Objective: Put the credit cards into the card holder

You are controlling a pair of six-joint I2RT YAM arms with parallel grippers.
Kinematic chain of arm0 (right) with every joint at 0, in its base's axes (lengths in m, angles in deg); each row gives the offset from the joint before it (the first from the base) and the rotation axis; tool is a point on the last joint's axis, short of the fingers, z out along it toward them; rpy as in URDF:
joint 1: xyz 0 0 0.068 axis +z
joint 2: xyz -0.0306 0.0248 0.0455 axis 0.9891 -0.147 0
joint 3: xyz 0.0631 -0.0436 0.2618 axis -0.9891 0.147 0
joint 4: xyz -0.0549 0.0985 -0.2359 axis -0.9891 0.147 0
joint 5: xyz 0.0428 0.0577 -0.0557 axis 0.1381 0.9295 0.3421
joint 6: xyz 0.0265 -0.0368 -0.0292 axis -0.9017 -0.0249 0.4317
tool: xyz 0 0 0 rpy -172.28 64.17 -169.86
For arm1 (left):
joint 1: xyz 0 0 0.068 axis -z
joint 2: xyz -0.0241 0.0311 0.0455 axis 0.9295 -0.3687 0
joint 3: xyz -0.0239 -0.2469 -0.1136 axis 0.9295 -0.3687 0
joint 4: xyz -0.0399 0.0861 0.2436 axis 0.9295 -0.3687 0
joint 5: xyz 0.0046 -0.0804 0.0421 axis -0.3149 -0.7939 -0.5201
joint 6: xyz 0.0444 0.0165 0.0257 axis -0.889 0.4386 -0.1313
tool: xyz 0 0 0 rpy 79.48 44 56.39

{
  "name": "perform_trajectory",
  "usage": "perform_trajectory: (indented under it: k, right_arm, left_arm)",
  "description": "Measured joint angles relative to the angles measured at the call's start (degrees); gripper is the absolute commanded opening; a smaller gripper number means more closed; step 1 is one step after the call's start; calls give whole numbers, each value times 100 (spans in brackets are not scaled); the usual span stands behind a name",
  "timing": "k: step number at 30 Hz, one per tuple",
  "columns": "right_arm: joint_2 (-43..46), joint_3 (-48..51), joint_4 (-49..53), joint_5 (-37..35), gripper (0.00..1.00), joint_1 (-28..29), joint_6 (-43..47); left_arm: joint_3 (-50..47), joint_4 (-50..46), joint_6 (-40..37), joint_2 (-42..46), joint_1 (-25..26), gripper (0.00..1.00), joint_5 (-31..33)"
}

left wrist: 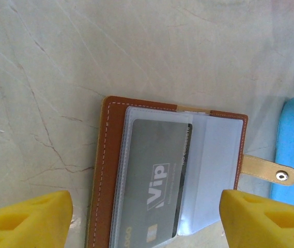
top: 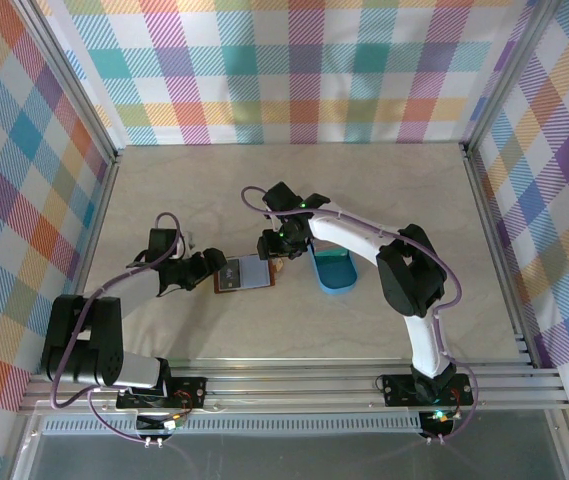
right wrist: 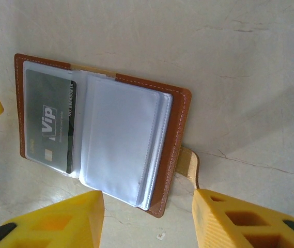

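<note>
Open card holder [top: 244, 273] lying flat on the counter [top: 384, 200], leather side down, between the two arms. The left end effector [left wrist: 147, 202] hangs released over the holder's left half, its yellow fingers [left wrist: 30, 219] spread wide to either side with nothing between them. The right end effector [right wrist: 148, 202] is likewise released, its jaws parted above the holder's right side without gripping it.

Contents. One grey credit card [left wrist: 154, 181], marked "Vip", sits inside the left-hand clear sleeve, seated nearly to the spine and square with the pocket. The stack of clear sleeves [right wrist: 118, 134] on the other half looks empty. The snap tab [left wrist: 268, 169] lies undone, pointing toward the blue tray [top: 334, 272] just beside the holder. Whether further cards lie in that tray cannot be told.

Step in hand, as judged. With one card seated and both end effectors free, the next card is probably to be fetched. Good practice would have one end effector pin the leather edge so the holder neither slides nor folds. The other would bring the card in low and parallel to the sleeve mouth. The thin film is likely to buckle if the card's corner enters at a tilt.
</note>
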State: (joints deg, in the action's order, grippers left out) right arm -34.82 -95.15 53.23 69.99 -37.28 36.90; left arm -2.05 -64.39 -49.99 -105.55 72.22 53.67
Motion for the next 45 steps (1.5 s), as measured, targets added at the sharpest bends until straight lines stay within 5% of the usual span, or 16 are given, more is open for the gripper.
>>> perform_trajectory:
  k: [45]
  right_arm:
    - [-212, -61, 15, -24, 51, 0, -254]
  left_arm:
    - [376, -164, -201, -487, 400, 73, 251]
